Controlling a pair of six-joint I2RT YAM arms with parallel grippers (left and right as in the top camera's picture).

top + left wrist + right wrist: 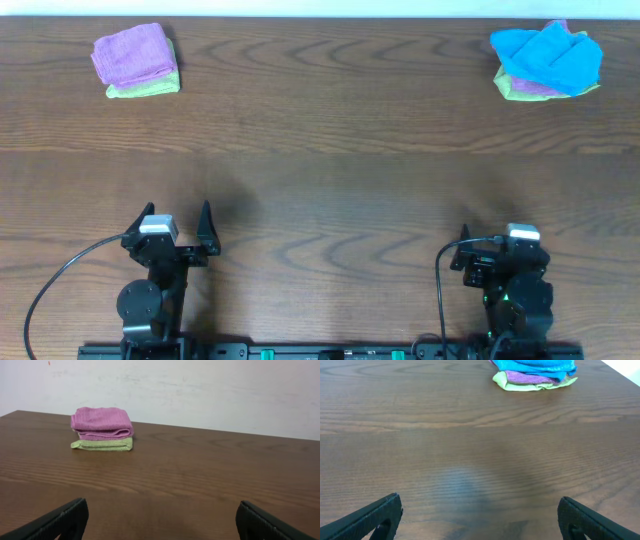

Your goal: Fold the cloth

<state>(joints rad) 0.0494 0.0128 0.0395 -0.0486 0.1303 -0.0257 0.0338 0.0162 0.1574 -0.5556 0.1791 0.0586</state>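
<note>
We saw a dark wooden table (320, 170) filling nearly the whole overhead view, and in the left wrist view a white wall (200, 385) rose behind its far edge. At the near edge stood the two black arms, the left arm (140, 300) and the right arm (515, 300), well apart from each other. A black cable (60, 280) looped away from the left one. In the far right corner lay the sky-blue cloth (548, 55) — loosely bunched, not flat. It sat on top of a purple cloth (537, 88), which in turn rested on a lime-green cloth (513, 93). Only the edges of those two showed beneath the blue. This pile was well apart from both arms, though nearer the right one. In the far left corner a folded purple cloth (132, 55) sat squarely on a folded lime-green cloth (148, 90), touching it, the green one peeking out along the near side. The left gripper (178, 212) pointed towards the far edge with its two fingers spread wide over bare wood. The right gripper (479, 510) was likewise spread wide in its wrist view — only tabletop lay between its dark fingertips (390, 507), and the blue pile sat far ahead at the top of that view.
</note>
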